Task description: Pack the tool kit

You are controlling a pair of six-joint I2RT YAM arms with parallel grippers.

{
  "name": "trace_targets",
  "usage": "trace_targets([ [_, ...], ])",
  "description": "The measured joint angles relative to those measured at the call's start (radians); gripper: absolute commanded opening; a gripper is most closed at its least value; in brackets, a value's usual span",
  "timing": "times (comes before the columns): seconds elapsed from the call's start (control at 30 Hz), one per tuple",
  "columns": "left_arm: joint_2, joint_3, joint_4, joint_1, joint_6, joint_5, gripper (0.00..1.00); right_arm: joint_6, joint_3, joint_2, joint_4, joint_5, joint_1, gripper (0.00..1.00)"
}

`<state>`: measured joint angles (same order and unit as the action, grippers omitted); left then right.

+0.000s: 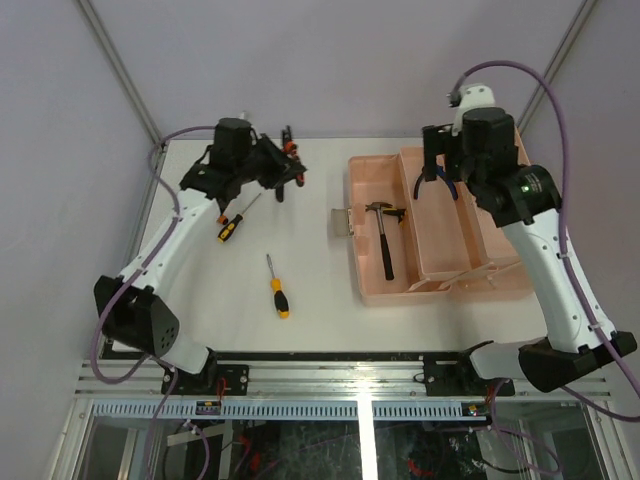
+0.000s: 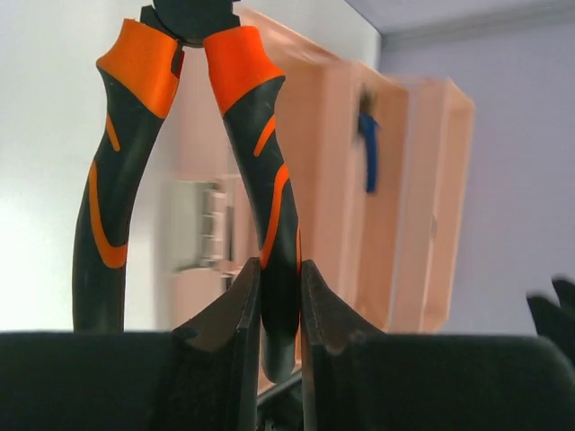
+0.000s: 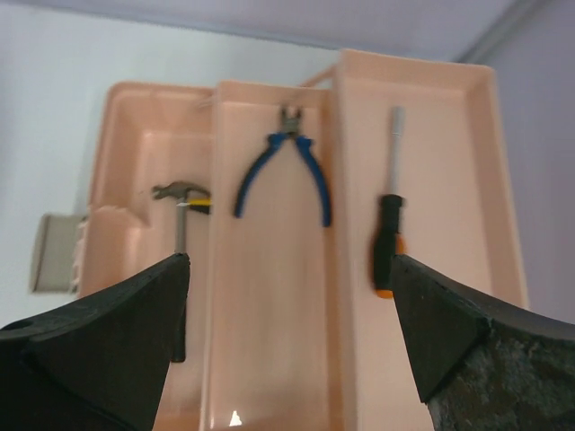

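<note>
Three screwdrivers, one (image 1: 279,297) nearer and two (image 1: 230,228) farther, lie unpacked on the desk (image 1: 320,310) left of the toolbox (image 1: 368,185). The right claw (image 3: 289,265) hangs spread and empty above the toolbox. Inside: hammer (image 3: 177,191) left, blue pliers (image 3: 289,121) mid-tray, packed screwdriver (image 3: 388,229) right. Far-left of it, the left claw (image 2: 275,283) pinches the orange-handled pliers (image 2: 112,206) by one handle, likely carrying them over.

No lettering, brand, number or sign can be read anywhere, neither on the pink toolbox (image 1: 372,180) at three o'clock nor on the orange-handled pliers (image 2: 260,180).
</note>
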<state>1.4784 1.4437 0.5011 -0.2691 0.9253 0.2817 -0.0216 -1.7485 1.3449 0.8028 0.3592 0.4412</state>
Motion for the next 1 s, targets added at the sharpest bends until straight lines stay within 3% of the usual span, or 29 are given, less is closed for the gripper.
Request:
trace_targets([
  [0.23,0.233,0.24,-0.064,-0.244,-0.042,0.076,0.0,-0.063,-0.001,-0.082,0.0,0.127,-0.106,1.0],
  [0.53,0.476,0.443,-0.163,-0.423,-0.017,0.13,0.0,-0.082,0.001,-0.196,0.024,0.226,-0.111,0.99],
  [1.0,0.615,0.46,-0.408,-0.531,0.212,0.088,0.0,-0.111,0.03,-0.276,0.111,0.272,-0.113,1.0],
])
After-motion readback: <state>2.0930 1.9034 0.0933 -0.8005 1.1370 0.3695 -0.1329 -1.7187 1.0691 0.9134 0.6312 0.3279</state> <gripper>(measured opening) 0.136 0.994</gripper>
